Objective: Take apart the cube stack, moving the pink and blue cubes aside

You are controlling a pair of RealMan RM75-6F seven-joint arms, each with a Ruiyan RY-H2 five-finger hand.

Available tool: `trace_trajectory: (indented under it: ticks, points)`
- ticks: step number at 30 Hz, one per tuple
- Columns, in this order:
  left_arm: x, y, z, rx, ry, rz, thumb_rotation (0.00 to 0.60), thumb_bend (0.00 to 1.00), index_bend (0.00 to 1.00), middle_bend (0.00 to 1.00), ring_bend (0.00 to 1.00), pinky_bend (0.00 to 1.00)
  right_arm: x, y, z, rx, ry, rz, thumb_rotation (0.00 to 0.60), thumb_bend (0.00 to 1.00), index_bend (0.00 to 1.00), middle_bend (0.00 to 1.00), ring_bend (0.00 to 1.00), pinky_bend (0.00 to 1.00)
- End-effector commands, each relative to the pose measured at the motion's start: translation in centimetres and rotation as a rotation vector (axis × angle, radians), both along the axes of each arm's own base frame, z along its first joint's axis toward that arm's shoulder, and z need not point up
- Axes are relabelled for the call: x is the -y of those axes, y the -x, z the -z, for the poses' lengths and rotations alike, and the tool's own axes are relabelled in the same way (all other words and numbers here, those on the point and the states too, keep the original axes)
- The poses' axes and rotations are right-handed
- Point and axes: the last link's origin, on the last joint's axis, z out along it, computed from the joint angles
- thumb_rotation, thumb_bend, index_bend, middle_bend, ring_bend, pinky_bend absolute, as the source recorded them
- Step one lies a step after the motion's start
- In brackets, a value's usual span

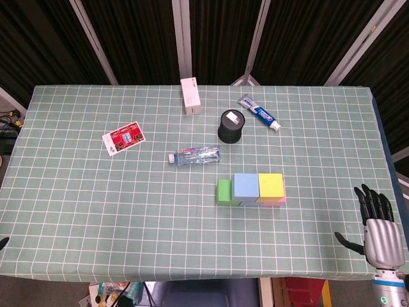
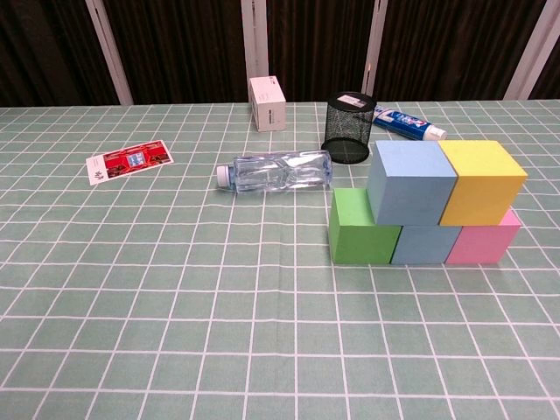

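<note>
The cube stack stands right of the table's centre. In the chest view its bottom row is a green cube [image 2: 359, 229], a blue cube [image 2: 426, 245] and a pink cube [image 2: 481, 243]. A second blue cube [image 2: 411, 182] and a yellow cube [image 2: 483, 179] sit on top. From the head view I see the green cube [image 1: 224, 190], the top blue cube [image 1: 245, 185], the yellow cube [image 1: 270, 185] and a sliver of the pink cube [image 1: 281, 201]. My right hand [image 1: 378, 227] hovers at the near right table edge, fingers spread, holding nothing, well clear of the stack. Only a dark tip [image 1: 3, 243] shows at the left edge.
A lying water bottle [image 1: 194, 155] and a black mesh cup [image 1: 231, 126] are just behind the stack. Farther back lie a toothpaste tube [image 1: 260, 113] and a white box [image 1: 190, 96]. A red card [image 1: 124, 139] lies at the left.
</note>
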Motion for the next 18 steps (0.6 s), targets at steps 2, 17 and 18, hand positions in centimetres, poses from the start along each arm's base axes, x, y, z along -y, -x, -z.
trace_trajectory:
  ticks: [2,17,18]
  points:
    - [-0.05,-0.06,-0.03,0.0,-0.005,0.005,0.6,0.18,0.15,0.0,0.0,0.0,-0.04,0.03,0.01,0.0,-0.004,-0.001,0.6,0.13,0.0,0.0,0.0,0.0]
    - [0.04,-0.45,0.54,-0.009,0.003,0.011,0.6,0.18,0.15,0.0,0.0,0.0,0.23,-0.24,0.4,0.13,-0.09,-0.103,0.6,0.13,0.0,0.0,0.0,0.0]
    - [0.14,-0.49,0.52,-0.01,0.002,0.015,0.6,0.18,0.15,0.0,0.0,0.0,0.3,-0.16,0.44,0.132,-0.092,-0.101,0.6,0.13,0.0,0.0,0.0,0.0]
